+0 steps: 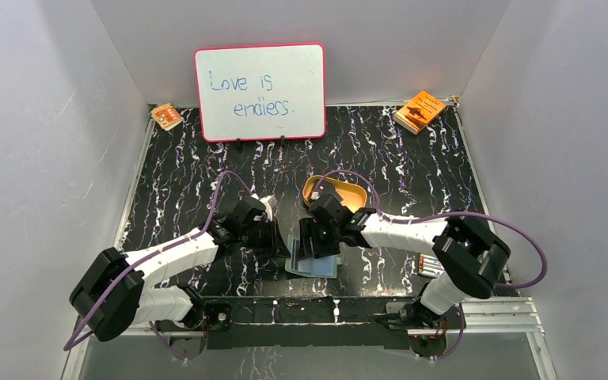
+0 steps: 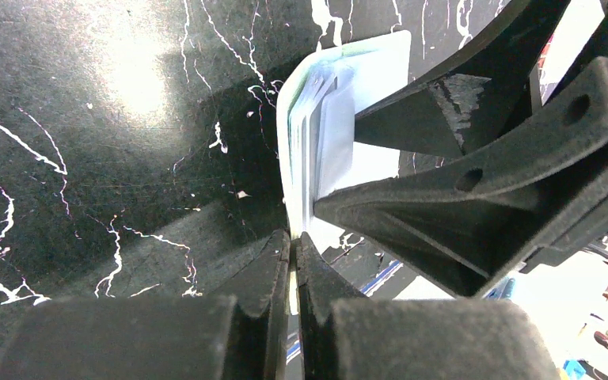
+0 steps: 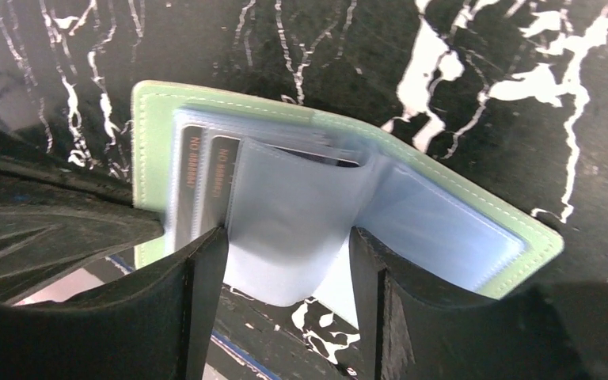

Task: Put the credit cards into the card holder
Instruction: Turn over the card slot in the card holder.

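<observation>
The card holder lies open on the counter between the two grippers, and the job looks well under way. Two dark credit cards already sit in the clear pockets just left of the right gripper, and a third dark edge shows in the pocket mouth just beyond its fingertips. The right gripper's jaws stand partly apart, one finger on each side of a clear sleeve that bows up between them. Whether they squeeze it or only frame it, I cannot tell. The left gripper is pinched shut on the holder's near edge, holding it up, with the pale pockets fanned out just ahead of its tips. Neither gripper carries a card. What seems left is seating that third card fully, putting in the dark cards still in the yellow tray, and folding the holder shut.
</observation>
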